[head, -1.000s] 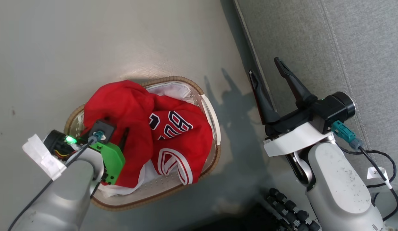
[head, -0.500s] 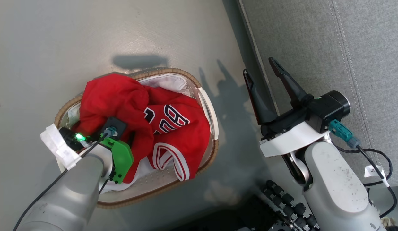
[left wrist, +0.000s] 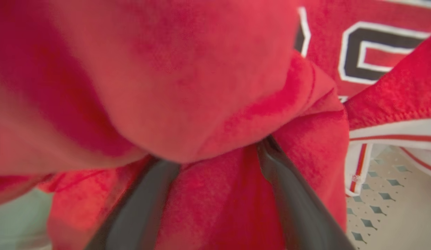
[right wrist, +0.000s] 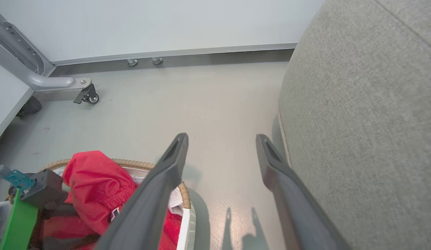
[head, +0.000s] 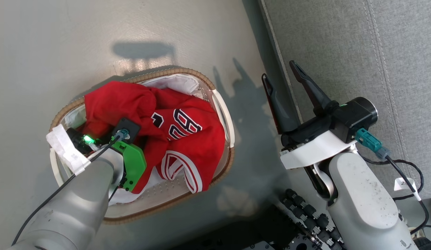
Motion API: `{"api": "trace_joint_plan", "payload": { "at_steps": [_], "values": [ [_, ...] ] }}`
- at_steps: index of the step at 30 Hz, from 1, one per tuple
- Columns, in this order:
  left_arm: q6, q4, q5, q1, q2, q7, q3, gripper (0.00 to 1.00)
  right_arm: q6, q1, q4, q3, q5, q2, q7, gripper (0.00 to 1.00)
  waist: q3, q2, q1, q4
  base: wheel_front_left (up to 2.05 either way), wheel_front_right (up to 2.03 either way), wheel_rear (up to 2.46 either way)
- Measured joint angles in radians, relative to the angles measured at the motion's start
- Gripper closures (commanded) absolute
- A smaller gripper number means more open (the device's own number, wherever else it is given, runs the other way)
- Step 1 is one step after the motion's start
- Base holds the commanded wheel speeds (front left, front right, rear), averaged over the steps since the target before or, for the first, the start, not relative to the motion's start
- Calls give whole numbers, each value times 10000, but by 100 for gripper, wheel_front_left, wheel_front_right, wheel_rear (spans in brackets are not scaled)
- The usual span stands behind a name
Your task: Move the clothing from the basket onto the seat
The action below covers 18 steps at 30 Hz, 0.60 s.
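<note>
The two bright red garments lie heaped in the oval white perforated plastic laundry basket with the brown woven rim (head: 225, 116). The plain red garment (head: 114, 100) is bunched high on the far left side, and the red jersey with white-and-black lettering and striped trim (head: 198, 142) slumps over the right half, its trimmed edge just inside the near right rim. A fold of white liner sheet (head: 177, 83) shows at the far rim. The left gripper (left wrist: 212, 156) is pushed down into the pile with its two dark fingers spread apart. Red cloth bulges over the fingertips and fills the gap between them, but nothing is pinched. Beside the right finger the basket's bare perforated bottom shows. The basket stands on a pale grey floor (head: 80, 34), which is bare on its far and left sides. To its right a narrow strip of floor separates it from the large grey fabric-upholstered seat cushion (head: 358, 52), whose stitched edge runs along that strip. The right gripper (head: 279, 71) hovers over this strip right at the seat's edge, fingers wide apart and holding nothing. From its wrist the floor runs clear to a wall skirting, with a castor on a grey metal frame (right wrist: 87, 95) off to the far left.
</note>
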Motion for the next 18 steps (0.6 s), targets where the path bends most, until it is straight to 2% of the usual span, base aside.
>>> {"api": "trace_joint_plan", "payload": {
  "at_steps": [1, 9, 18],
  "values": [
    [0, -10, -15, -15, -10, -29, -61, 100, 0, -2, 8, 0, 6, 0, 0, 0, 22, 0, 0, 2, 0, 0, 0],
    [0, -81, -474, 4, -65, -385, -359, 100, 0, -16, 192, -71, 29, 0, 0, 0, -165, 0, 0, 44, 0, 0, 0],
    [0, -257, -922, 621, -393, -740, -483, 100, 0, 218, 627, -318, 8, 10, -2, 0, -1106, 0, -1, 172, 0, 0, 0]
  ]
}}
